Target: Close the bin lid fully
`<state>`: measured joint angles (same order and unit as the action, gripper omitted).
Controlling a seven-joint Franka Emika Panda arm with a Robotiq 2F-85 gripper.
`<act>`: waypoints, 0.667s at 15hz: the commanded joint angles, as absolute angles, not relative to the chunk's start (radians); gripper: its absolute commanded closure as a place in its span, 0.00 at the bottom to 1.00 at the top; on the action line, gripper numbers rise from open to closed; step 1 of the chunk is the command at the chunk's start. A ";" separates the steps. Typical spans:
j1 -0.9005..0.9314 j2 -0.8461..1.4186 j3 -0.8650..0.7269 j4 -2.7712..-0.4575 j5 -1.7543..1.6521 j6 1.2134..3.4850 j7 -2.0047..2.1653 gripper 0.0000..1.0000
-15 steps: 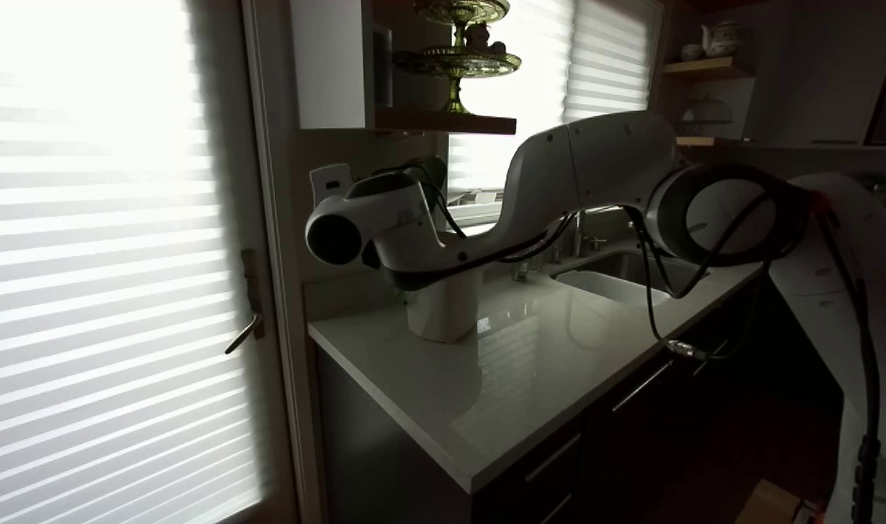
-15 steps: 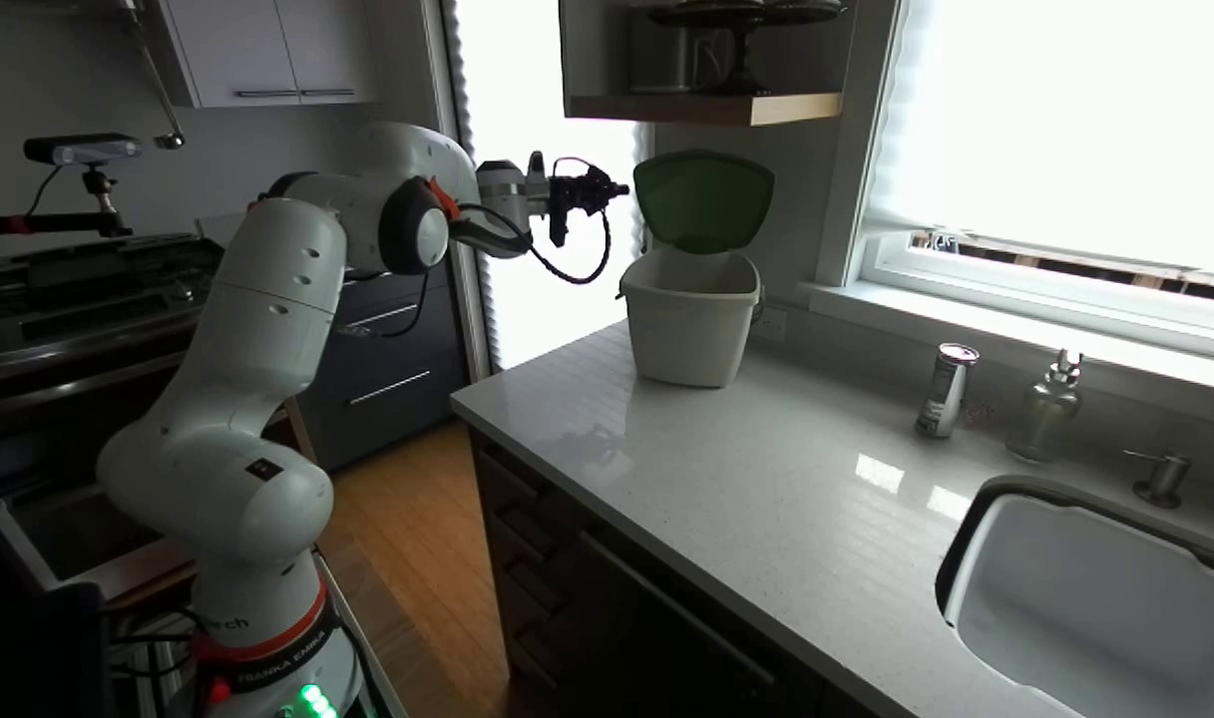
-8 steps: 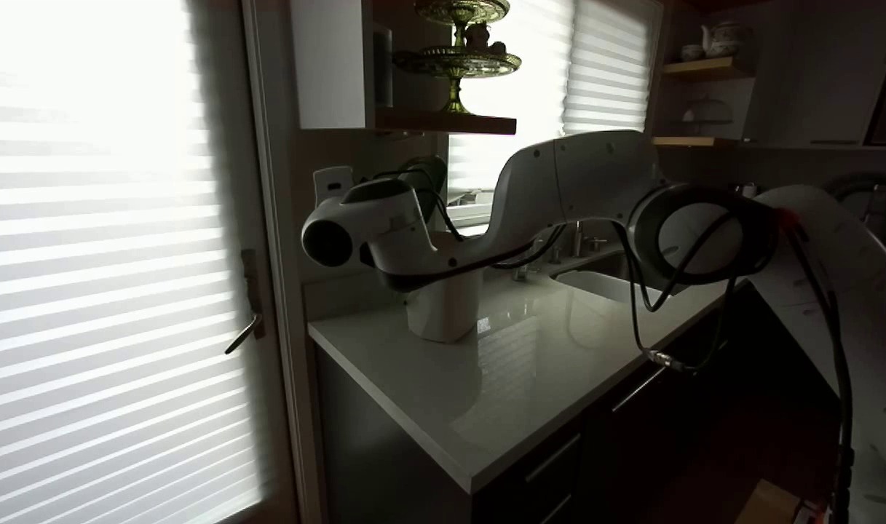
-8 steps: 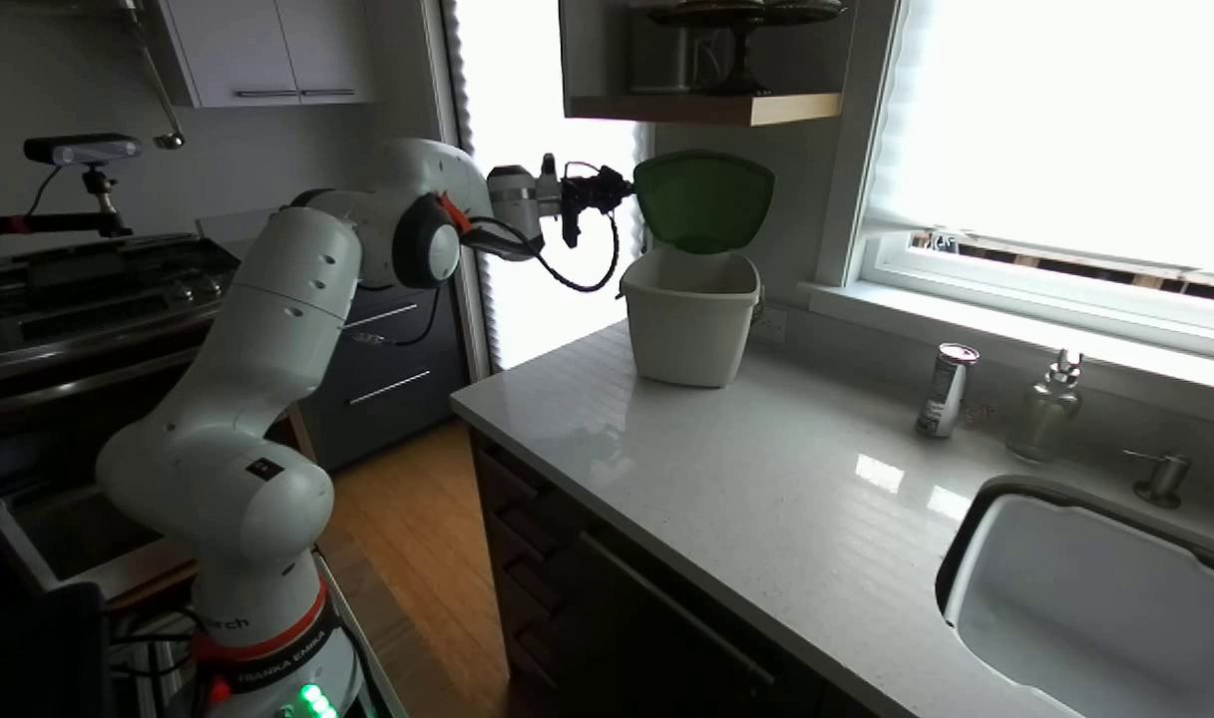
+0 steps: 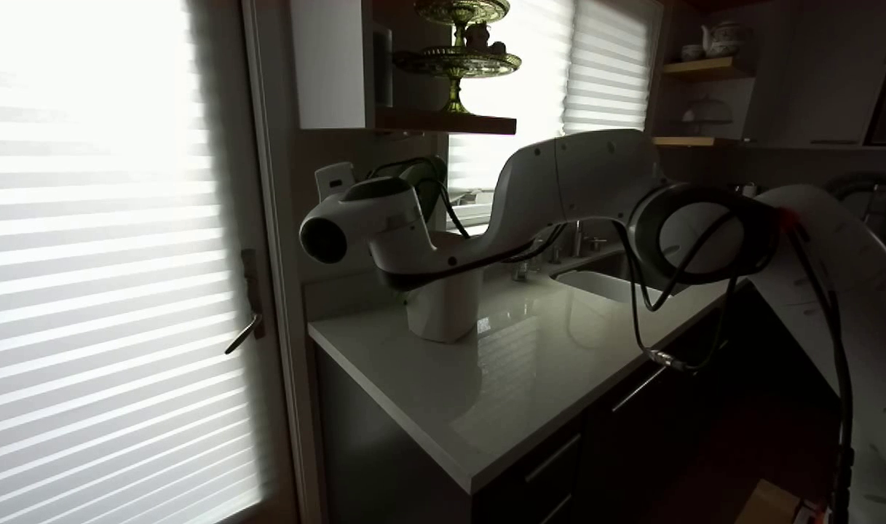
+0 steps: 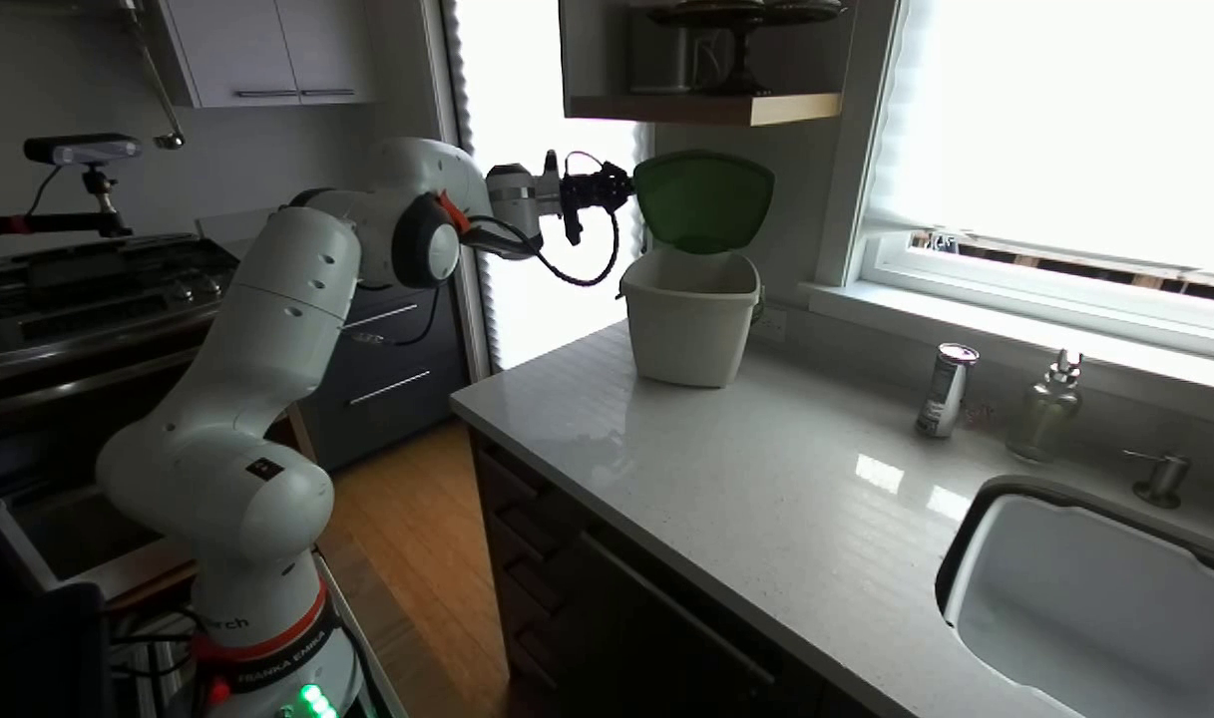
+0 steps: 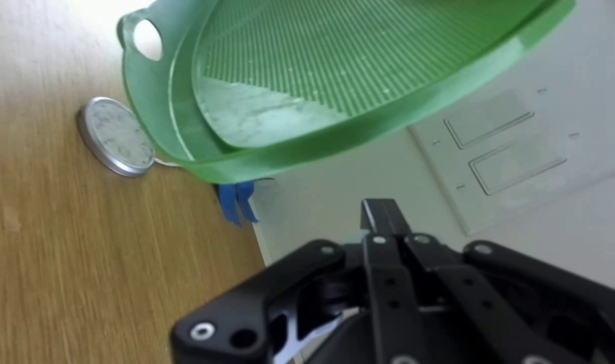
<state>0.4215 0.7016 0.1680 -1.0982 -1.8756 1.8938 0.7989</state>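
One short advance over the last second had brought the gripper [image 7: 385,217] near the raised lid [image 6: 704,202], jaws narrowed together and holding nothing; contact could not be told. The lid stayed upright on the rim of the bin [image 6: 691,334], so closing it probably called for reaching behind and tipping it over. The bin sat near the end of the glossy counter [image 6: 766,479], well apart from a can [image 6: 946,391] and the sink [image 6: 1115,598], with a bright window blind [image 6: 1085,110] relieving the dimness.
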 commanded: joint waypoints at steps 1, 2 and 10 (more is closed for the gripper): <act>0.434 0.696 0.160 -1.101 -1.859 1.808 0.709 1.00; 0.435 0.696 0.161 -1.100 -1.859 1.787 0.689 1.00; 0.427 0.674 0.178 -1.122 -1.799 1.640 0.432 1.00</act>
<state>0.4244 0.6979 0.1698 -1.0984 -1.8488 1.6908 0.5322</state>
